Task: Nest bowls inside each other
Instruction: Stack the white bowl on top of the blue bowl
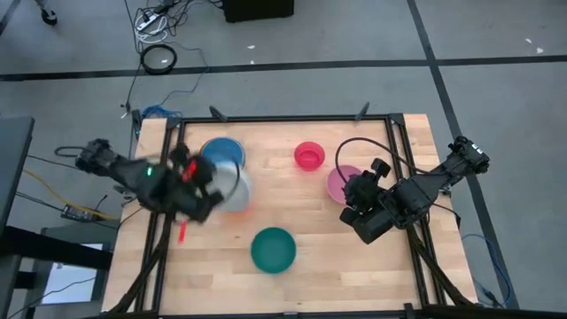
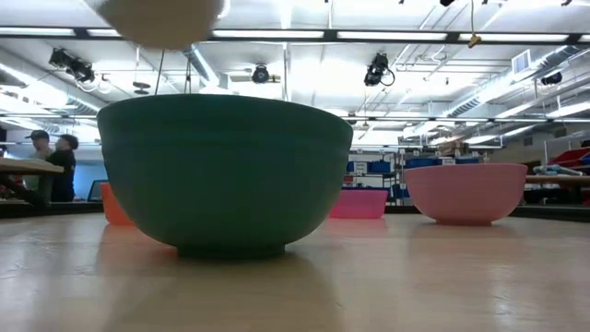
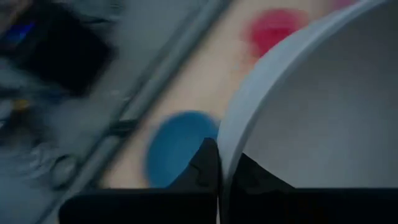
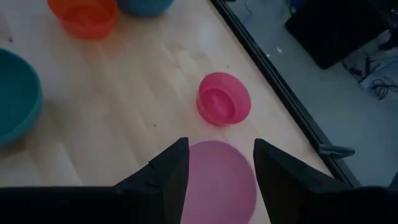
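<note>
Already clamped by the left tool (image 3: 217,180): rim of the round white plastic bowl (image 3: 311,106), lifted just beside the blue plastic bowl (image 1: 221,151). Farther right, over the mauve plastic bowl (image 4: 217,180), hovered the right tool (image 4: 217,165), agape and empty.

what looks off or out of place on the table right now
Nothing is spilled or damaged. The one oddity: the white bowl is off the table, pinched by its rim in the left gripper above the blue bowl. The other bowls sit upright.
</note>
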Robot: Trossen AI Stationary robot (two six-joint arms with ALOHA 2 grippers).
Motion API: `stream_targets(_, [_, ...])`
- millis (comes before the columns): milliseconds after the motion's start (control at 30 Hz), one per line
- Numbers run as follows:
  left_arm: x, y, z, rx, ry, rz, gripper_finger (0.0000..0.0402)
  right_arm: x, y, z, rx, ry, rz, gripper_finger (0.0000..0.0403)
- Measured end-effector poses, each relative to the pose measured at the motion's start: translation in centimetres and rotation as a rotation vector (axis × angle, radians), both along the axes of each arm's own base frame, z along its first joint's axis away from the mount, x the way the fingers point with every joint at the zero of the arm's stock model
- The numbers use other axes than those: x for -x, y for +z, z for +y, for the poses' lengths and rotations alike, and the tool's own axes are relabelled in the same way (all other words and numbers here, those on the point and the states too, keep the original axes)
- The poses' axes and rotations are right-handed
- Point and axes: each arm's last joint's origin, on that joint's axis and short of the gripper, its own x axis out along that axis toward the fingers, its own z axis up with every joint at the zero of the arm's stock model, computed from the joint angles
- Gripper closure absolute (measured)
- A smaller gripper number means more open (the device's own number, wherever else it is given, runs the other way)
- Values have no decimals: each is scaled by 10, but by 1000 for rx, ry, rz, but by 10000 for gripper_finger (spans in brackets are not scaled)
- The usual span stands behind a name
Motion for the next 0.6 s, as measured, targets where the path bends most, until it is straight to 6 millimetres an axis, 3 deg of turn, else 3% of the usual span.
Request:
stream_targets(200, [14,2,64,-53,194,11,399,-1,1,1,2,-2,-22,236])
stream_targets(400, [1,-37,100,64,218,135,399,-2,1,0,19,-3,-39,236])
stream_targets(600, [-12,-76,136,63,237,200,399,-3,2,1,19,-4,-52,236])
